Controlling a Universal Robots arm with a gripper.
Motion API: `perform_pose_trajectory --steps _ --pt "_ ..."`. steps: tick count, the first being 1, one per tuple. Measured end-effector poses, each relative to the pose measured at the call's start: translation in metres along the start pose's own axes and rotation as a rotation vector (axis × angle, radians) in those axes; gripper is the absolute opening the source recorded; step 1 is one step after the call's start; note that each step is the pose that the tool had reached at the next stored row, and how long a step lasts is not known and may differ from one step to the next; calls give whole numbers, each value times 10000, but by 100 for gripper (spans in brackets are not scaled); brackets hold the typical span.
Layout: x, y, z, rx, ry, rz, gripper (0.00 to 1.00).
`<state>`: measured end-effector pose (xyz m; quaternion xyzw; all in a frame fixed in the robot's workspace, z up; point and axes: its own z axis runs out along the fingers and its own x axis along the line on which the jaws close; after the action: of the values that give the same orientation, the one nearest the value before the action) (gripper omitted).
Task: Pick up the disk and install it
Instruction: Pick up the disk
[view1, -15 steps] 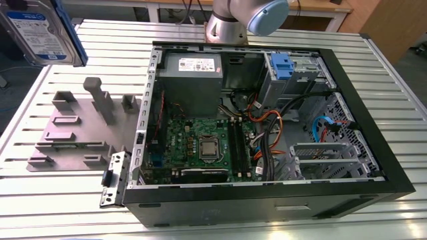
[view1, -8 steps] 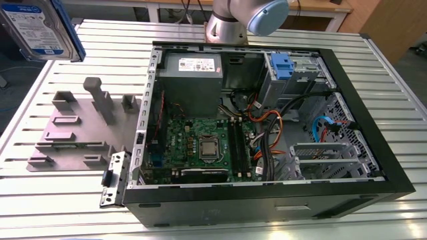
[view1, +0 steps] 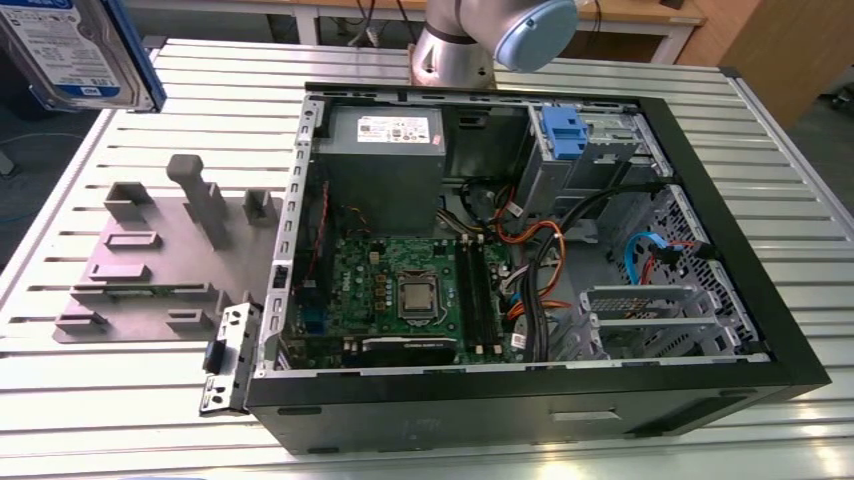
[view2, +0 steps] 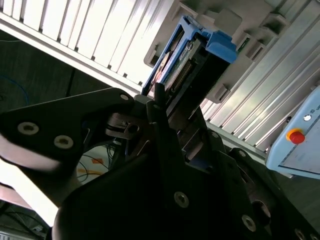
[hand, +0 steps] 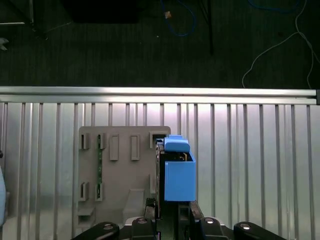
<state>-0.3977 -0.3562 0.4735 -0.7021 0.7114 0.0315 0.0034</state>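
The claw (hand: 171, 216) is clamped on the disk (view1: 78, 48), a silver drive with a blue-and-white label in a blue carrier, held in the air above the grey holder plate (hand: 117, 172) near the bench (view1: 120, 410) edge.

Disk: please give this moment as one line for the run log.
tool: shut on disk | disk: held up, off the table | computer case: open, disk not inside

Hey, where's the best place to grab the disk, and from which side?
Pinch the disk across its two broad flat faces, coming in from the end opposite the blue tab. It is a thin slab, so those faces seat the gripper squarely, as it is held now.
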Motion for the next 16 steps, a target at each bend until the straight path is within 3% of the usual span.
perform_pose_trajectory --steps 8,16 --pt "-1 1 -16 -1 0 0 35" --pt "-6 5 -127 0 4 0 35"
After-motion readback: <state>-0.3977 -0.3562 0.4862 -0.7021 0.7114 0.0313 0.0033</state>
